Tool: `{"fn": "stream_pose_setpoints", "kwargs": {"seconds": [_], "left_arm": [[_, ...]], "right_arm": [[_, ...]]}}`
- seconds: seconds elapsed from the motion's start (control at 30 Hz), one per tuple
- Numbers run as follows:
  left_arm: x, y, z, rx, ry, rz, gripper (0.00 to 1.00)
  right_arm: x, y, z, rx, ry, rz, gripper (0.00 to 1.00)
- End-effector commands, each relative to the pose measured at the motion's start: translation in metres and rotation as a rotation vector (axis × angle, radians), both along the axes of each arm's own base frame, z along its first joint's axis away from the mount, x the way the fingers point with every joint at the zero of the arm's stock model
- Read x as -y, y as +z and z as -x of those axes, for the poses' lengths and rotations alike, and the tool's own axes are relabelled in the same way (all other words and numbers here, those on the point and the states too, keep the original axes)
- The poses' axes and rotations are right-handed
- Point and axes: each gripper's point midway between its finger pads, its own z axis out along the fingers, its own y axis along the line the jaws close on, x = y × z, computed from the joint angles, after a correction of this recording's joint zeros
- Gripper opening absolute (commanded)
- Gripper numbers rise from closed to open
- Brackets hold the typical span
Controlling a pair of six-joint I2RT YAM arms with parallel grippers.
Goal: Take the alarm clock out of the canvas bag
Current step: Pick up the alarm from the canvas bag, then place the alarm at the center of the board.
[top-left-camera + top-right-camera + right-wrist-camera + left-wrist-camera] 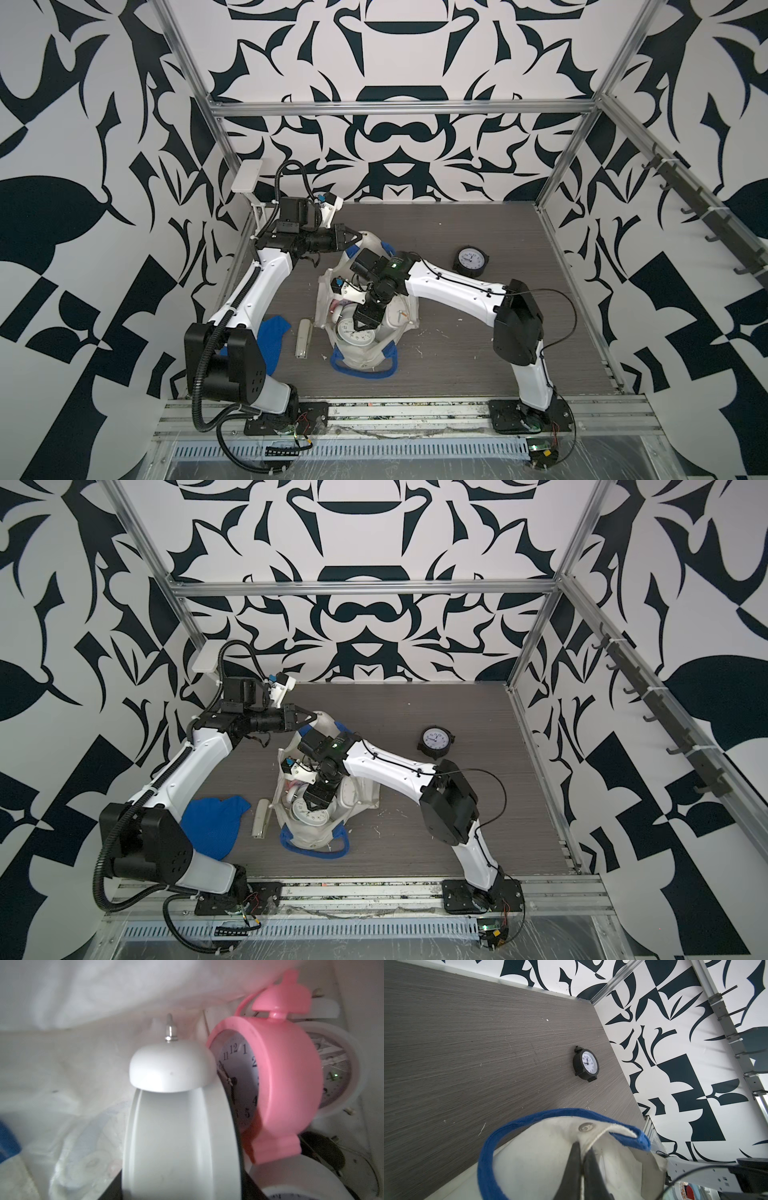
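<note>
The off-white canvas bag (409, 316) (361, 789) with blue handles stands upright mid-table, mouth held open. My left gripper (360, 237) (582, 1146) is shut on the bag's far rim, pinching the fabric just below a metal snap. My right gripper (361, 328) (180, 1167) reaches into the mouth. Its dark fingers press both flat sides of a white twin-bell alarm clock (348, 334) (178, 1136). In the right wrist view a pink clock (286, 1084) leans against it, and another white clock (336, 1068) lies behind.
A black alarm clock (470, 259) (586, 1065) lies face up on the table to the right of the bag. Left of the bag lie a blue cloth (272, 336) and a beige oblong object (303, 338). The table ends at metal frame posts and patterned walls.
</note>
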Motion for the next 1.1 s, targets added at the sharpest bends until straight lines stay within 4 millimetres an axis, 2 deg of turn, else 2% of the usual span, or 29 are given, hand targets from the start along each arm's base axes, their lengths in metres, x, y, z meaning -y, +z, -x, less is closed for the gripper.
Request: {"fn": "stream_pose_setpoints", "kwargs": {"seconds": [0.0,0.17,0.3,0.47,0.6,0.67,0.77,0.87,0.97,1.07], "left_arm": [[-0.004,0.029,0.001,0.112,0.012,0.006,0.0],[-0.01,0.03,-0.002,0.12,0.051,-0.008,0.0],[-0.013,0.03,-0.003,0.124,0.068,-0.011,0.0],[-0.013,0.029,-0.003,0.121,0.069,-0.009,0.0],[-0.013,0.03,-0.003,0.121,0.068,-0.007,0.0],[-0.013,0.03,-0.003,0.121,0.069,-0.007,0.0],[-0.013,0.03,-0.003,0.119,0.071,-0.007,0.0],[-0.013,0.029,-0.003,0.116,0.07,-0.006,0.0],[-0.013,0.03,-0.003,0.119,0.07,-0.008,0.0],[-0.014,0.029,-0.002,0.121,0.072,-0.012,0.0]], "right_arm": [[0.008,0.082,0.016,0.056,0.036,-0.164,0.4],[0.029,0.133,0.017,0.097,0.008,-0.27,0.4],[0.051,0.177,0.008,0.105,-0.059,-0.403,0.39],[0.095,0.23,-0.023,0.099,-0.237,-0.593,0.38],[0.135,0.26,-0.048,0.124,-0.401,-0.707,0.38],[0.164,0.269,-0.066,0.133,-0.52,-0.765,0.37],[0.211,0.271,-0.094,0.154,-0.728,-0.812,0.37],[0.262,0.251,-0.122,0.131,-0.958,-0.827,0.36],[0.311,0.221,-0.14,0.071,-1.169,-0.859,0.36],[0.339,0.18,-0.145,-0.009,-1.313,-0.853,0.36]]}}
